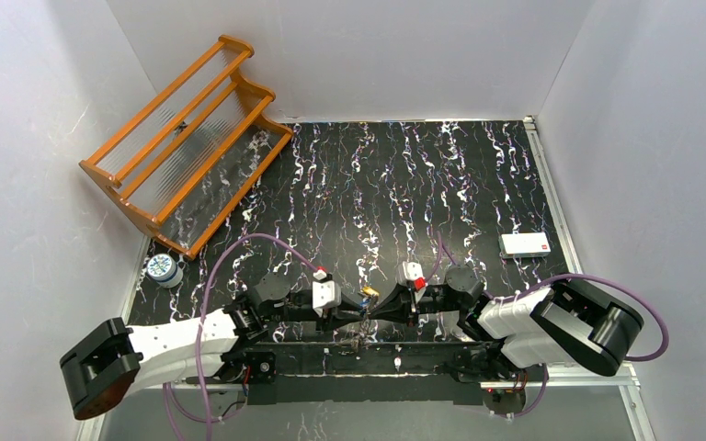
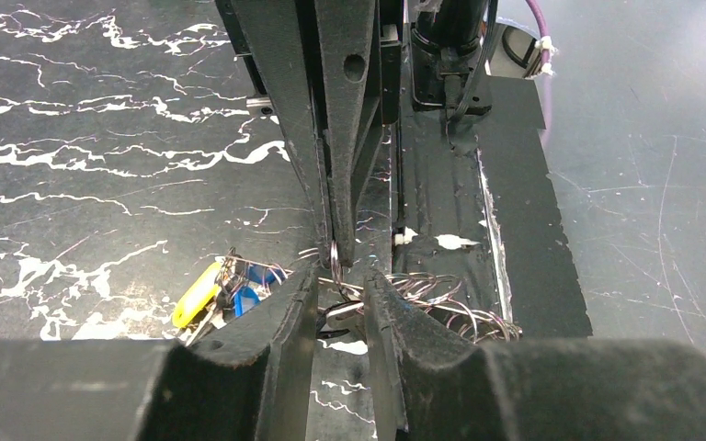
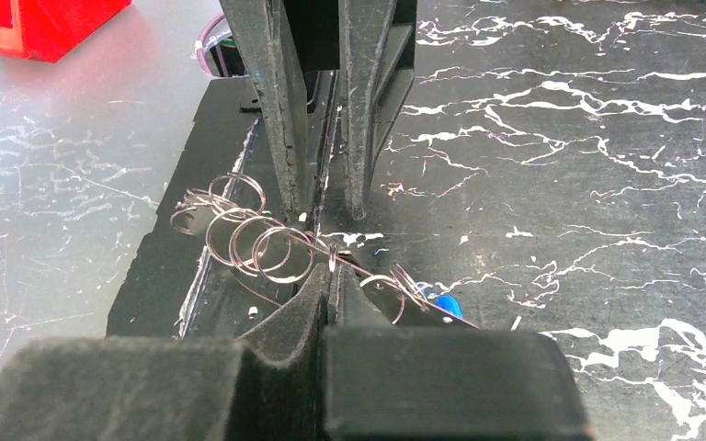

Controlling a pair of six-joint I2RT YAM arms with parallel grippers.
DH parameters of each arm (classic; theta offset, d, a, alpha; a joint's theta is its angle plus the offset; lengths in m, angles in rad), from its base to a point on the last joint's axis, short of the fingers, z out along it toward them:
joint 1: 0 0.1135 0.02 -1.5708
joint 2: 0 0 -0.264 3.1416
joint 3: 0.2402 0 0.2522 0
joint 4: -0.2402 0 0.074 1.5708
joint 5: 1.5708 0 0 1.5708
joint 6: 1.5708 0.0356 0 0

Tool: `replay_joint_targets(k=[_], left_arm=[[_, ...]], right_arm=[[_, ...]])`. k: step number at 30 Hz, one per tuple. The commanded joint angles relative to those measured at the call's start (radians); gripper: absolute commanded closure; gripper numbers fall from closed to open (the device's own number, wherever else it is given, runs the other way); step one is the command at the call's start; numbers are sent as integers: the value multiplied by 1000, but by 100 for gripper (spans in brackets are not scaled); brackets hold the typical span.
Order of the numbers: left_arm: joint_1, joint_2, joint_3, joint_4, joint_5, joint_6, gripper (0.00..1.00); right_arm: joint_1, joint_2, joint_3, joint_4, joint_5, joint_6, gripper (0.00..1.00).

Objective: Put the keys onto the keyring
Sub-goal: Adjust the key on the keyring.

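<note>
Near the front of the bench [image 1: 404, 184], both end effectors meet tip to tip. Fully closed, the right end effector [image 3: 330, 280] pinches the wire keyring [image 3: 332, 258]; the left end effector [image 2: 341, 299] is narrowly parted around tangled metal — grip unclear. The keys [image 2: 198, 296] lie beside it. Threading seems underway — next needs precise alignment.

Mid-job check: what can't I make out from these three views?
- Top external: the keys are too small to count.
- Left wrist: whether the left end effector grips the wire rings; its fingers hide the contact.
- Right wrist: the right end effector, shut on a split ring, hides most keys; only one blue head shows.
</note>
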Motion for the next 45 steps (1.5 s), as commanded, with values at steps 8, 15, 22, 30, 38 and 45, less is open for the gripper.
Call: replay_joint_targets(k=[8, 15, 22, 30, 38, 45], left_arm=[[-16, 35, -6, 41, -82, -9, 83], [-22, 70, 4, 63, -67, -18, 82], [-33, 83, 5, 75, -57, -23, 79], [-39, 80, -2, 78, -79, -24, 81], [-40, 58, -6, 78, -137, -25, 84], [-40, 61, 0, 79, -172, -44, 100]], right_arm=[[-1, -33, 7, 9, 16, 15, 99], [-2, -41, 23, 5, 7, 13, 99], [-1, -40, 51, 1, 4, 13, 99], [-1, -40, 73, -11, -15, 13, 99], [-1, -45, 71, -17, -25, 10, 99], [-2, -42, 77, -17, -38, 4, 99]])
